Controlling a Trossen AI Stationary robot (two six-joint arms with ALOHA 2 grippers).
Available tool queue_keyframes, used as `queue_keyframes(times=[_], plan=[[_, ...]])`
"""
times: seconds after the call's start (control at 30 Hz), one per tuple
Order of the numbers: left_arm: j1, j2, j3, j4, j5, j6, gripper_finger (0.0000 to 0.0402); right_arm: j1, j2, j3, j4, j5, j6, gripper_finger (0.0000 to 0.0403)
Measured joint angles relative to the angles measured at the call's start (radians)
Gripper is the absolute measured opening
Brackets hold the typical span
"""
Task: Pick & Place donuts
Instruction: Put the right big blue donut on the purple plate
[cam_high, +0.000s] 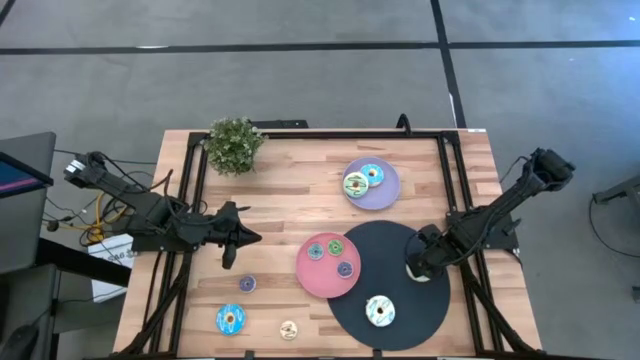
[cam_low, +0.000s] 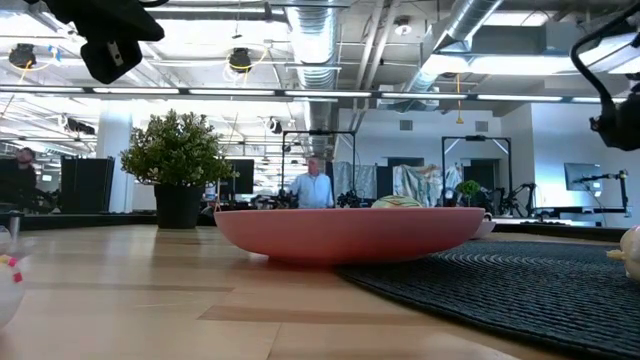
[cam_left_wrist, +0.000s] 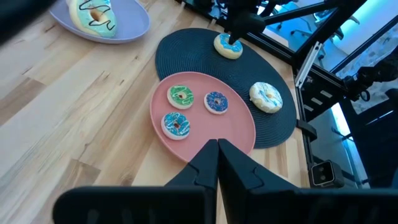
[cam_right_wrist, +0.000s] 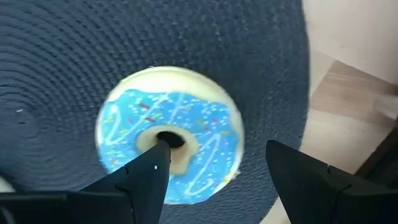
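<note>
One blue donut (cam_right_wrist: 169, 134) sits between the right gripper (cam_right_wrist: 217, 163)'s open jaws (left gripper (cam_left_wrist: 217, 155) closed, waiting); closing comes next.

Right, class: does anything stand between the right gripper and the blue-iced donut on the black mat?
Nothing visible does. The right gripper is right over the blue-iced donut on the black mat, fingers open, one fingertip at the donut's hole.

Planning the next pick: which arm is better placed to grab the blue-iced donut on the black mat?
Right. The right gripper has open jaws straddling the blue-iced donut; the left gripper is across the table.
</note>
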Motion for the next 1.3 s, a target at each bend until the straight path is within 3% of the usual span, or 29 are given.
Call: queue_keyframes(times=[0.8,1.3], plan=[[0.000,0.000,0.000,-0.001,-0.005,0.031,0.0000,0.000,0.000,-0.042,0.074,-0.019,-0.002,0.0252],[0.000,0.000,0.000,-0.002,-0.019,0.037,0.0000,0.000,-0.002,-0.039,0.086,-0.011,-0.002,0.0149]])
